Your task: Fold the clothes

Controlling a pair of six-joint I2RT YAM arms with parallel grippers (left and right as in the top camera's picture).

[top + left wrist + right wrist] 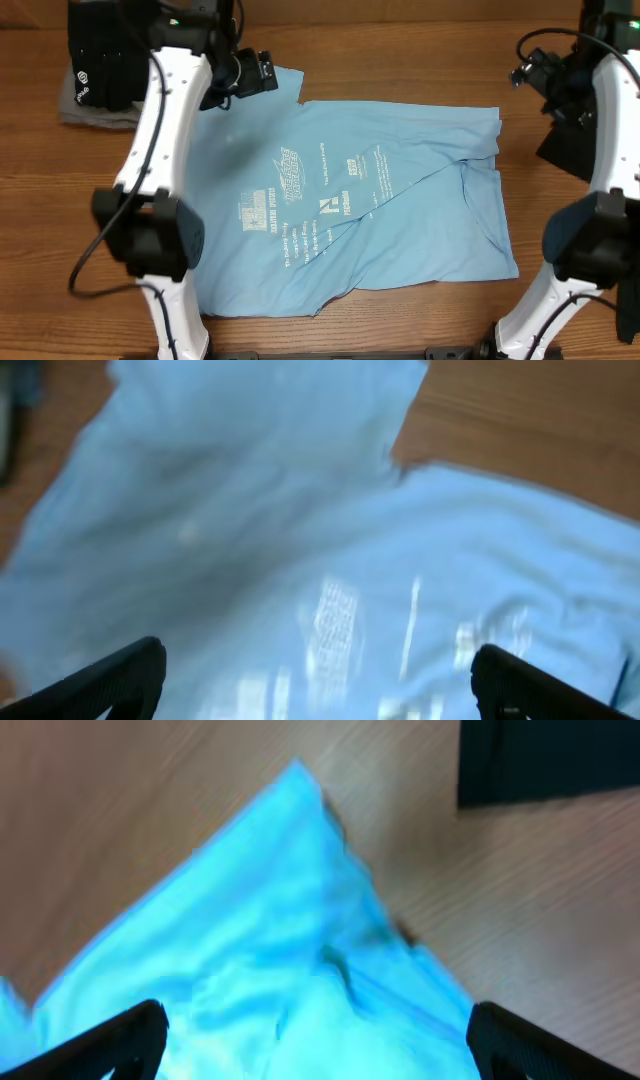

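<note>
Up close, the left tool hangs wide open and empty above the light blue T-shirt. The right tool is likewise open and empty over a shirt corner. Farther off, the shirt lies spread on the table, lettering up. Beyond it, black and grey clothes sit at the far left.

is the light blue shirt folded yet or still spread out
Mostly spread: the light blue cloth T-shirt lies flat across the wooden table, with only one diagonal flap laid over it near the lettering.
</note>
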